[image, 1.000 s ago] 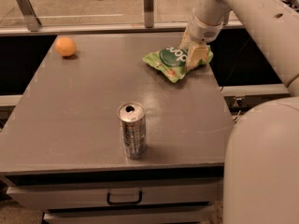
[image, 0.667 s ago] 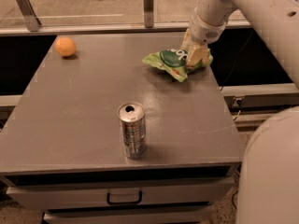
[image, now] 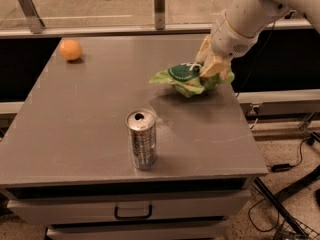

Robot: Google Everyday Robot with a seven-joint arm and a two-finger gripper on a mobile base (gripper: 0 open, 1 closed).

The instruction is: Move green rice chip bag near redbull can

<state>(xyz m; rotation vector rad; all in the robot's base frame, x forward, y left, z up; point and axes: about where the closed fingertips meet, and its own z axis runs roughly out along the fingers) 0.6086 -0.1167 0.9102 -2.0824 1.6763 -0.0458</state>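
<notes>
The green rice chip bag is a crinkly light-green bag with a dark green round logo, at the right side of the grey table, lifted a little above its shadow. My gripper comes down from the upper right and is shut on the bag's right end. The redbull can, a slim silver can with a pull-tab top, stands upright near the table's front middle, down and left of the bag and well apart from it.
A round orange fruit lies at the table's far left corner. A metal rail with posts runs behind the table. A drawer with a handle is under the tabletop. Cables lie on the floor at the lower right.
My gripper has lifted the bag off the table and carried it slightly toward the front. The can and the orange have not moved.
</notes>
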